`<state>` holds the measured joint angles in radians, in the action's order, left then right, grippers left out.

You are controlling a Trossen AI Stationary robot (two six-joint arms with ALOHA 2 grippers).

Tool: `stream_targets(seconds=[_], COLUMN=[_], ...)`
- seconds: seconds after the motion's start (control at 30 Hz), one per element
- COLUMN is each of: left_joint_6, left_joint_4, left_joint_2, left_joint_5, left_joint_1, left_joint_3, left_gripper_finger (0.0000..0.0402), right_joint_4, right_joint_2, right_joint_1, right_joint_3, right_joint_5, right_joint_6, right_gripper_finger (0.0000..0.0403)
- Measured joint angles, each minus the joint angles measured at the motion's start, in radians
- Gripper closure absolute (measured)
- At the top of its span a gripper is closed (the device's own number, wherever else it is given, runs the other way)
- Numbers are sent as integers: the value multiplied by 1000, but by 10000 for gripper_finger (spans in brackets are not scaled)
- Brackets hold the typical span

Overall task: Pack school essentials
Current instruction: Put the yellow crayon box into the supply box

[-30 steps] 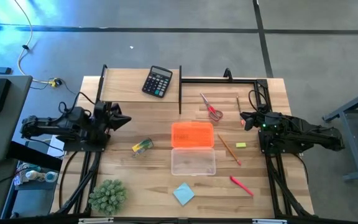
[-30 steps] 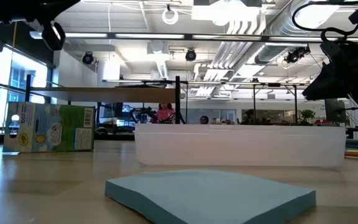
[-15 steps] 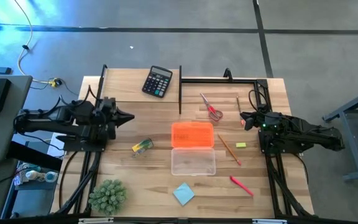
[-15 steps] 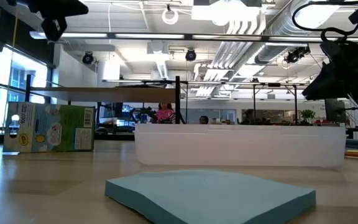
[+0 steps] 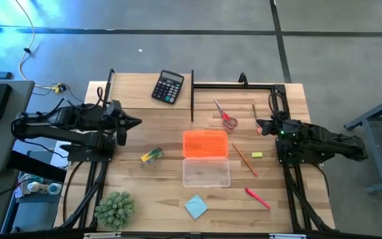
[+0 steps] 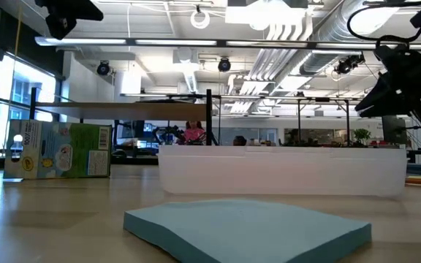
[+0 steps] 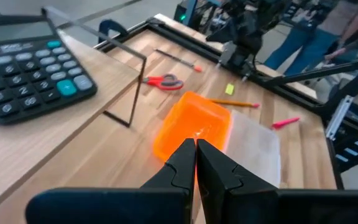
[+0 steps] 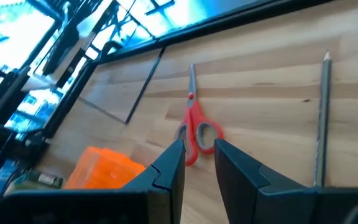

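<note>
My left gripper is shut and hovers over the table's left part, left of the open pencil case, whose orange lid and clear tray lie flat. My right gripper is open, above the table's right part, near the red-handled scissors and the thin pencil. The crayon pack, yellow eraser, an orange pencil, the red pen and the light-blue note pad lie flat on the wood.
A black calculator sits at the far edge, and a green spiky plant at the near left corner. A thin black frame stands upright behind the case. People stand in the room beyond the table.
My left arm has turned, and its shut gripper has shifted a little toward the far edge. The objects on the table have stayed in place.
</note>
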<state>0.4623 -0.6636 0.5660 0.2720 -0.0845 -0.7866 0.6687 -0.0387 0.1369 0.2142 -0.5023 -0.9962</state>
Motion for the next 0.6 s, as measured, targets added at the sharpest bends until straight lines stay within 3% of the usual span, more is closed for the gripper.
stream_targets(seconds=[0.13, 0.37, 0.6], left_joint_6=[33, 42, 59], left_joint_4=[-76, -142, -142], left_joint_2=[7, 14, 19], left_joint_5=[9, 18, 0], left_joint_1=[0, -1, -1], left_joint_3=[-11, -11, -11], left_gripper_finger=[397, 397, 397], right_joint_4=[-67, -359, -198], right_joint_2=[0, -7, -150], right_joint_1=[0, 0, 0], right_joint_3=[0, 23, 218], right_joint_5=[8, 198, 260], right_joint_6=[39, 166, 158], right_gripper_finger=[324, 324, 324])
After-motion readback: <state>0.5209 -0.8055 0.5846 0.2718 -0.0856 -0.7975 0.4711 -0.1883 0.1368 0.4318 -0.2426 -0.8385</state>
